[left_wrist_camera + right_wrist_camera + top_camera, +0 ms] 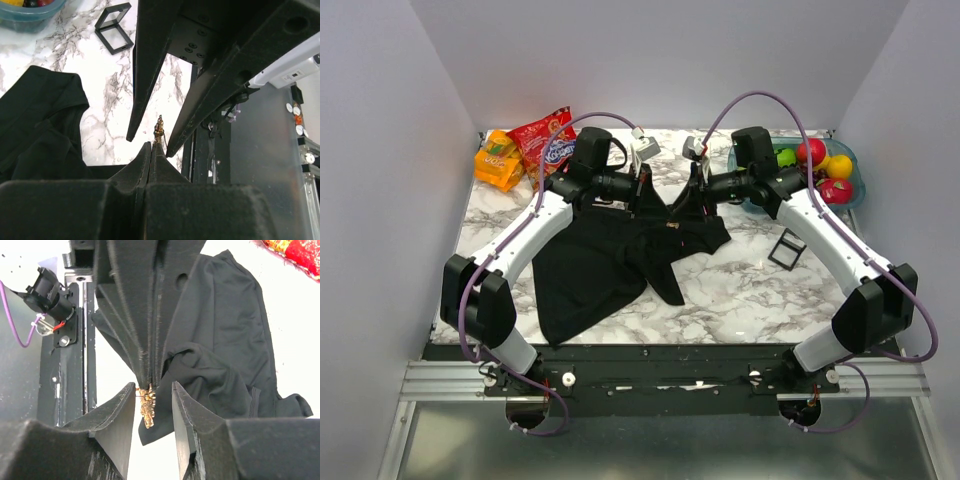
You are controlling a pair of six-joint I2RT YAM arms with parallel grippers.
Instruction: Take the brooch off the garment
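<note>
The step now is passing the brooch point(147, 410), already off the garment point(590, 270), from the left fingers to the right. The left fingers point(141, 170) are pressed together on the brooch. They hold it up off the bench point(740, 290), near the middle and toward the far side. The brooch sits right at the tips of those fingers, small and gold, poking out from between them. The right fingers point(117, 415) are apart, one on each side of the brooch. As far as I can see, they do not touch it. The black garment lies on the bench toward the near left.

I think the next move is for the right fingers to close on the brooch. They must be gentle and hit the middle, because it is so tiny. Then the left fingers need to open and let go of it.

A small black tray point(787, 249) lies on the bench to the right, well apart. A blue bin point(860, 182) of toy fruit stands at the far right. Snack bags point(525, 145) lie at the far left. None of these is in the way. But the two sets of fingers are very close together, so they could bump.
</note>
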